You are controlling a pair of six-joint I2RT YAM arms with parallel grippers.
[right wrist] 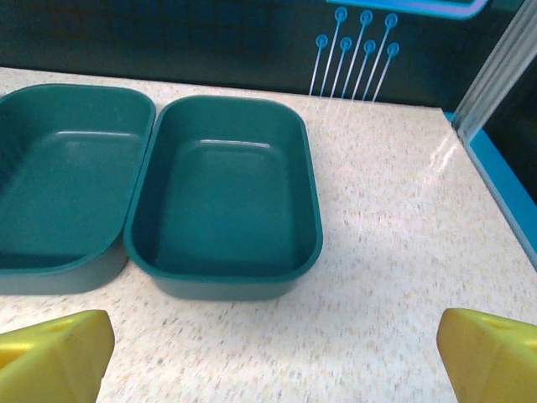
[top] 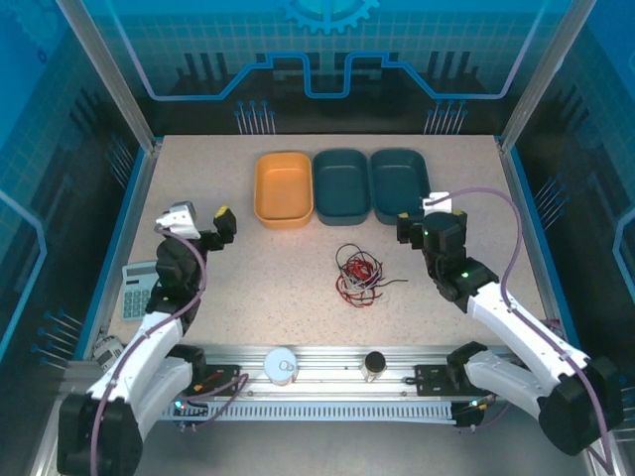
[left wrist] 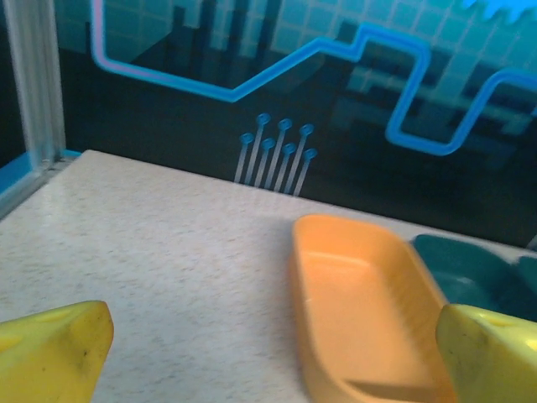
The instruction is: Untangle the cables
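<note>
The counter (top: 248,297) carries three trays in a row at its far side: the orange tray (top: 284,188), taken here as the landmark, and two teal trays (top: 340,184) touching one another just to its right.

The left end effector (left wrist: 273,353) hangs to the left of the orange tray and nearer the arm bases, with its yellow fingers (left wrist: 59,344) spread wide and nothing between them. The right end effector (right wrist: 273,344) sits to the right of the orange tray, just in front of the farther teal tray. It too is fully spread and empty.

The cables (top: 357,275) lie on the counter in one knotted bundle of red, black and pale strands. The bundle is nearer the bases than the orange tray and to its right, well apart from both end effectors.

The step in hand appears to be the approach, since no strand is gripped yet. To do it well, both end effectors should probably descend on opposite edges of the bundle. One could then pin the mass while the other takes a single strand at a free end, such as the dark tail trailing away from the orange tray. A slow outward pull kept low over the counter should avoid tightening the knots.
</note>
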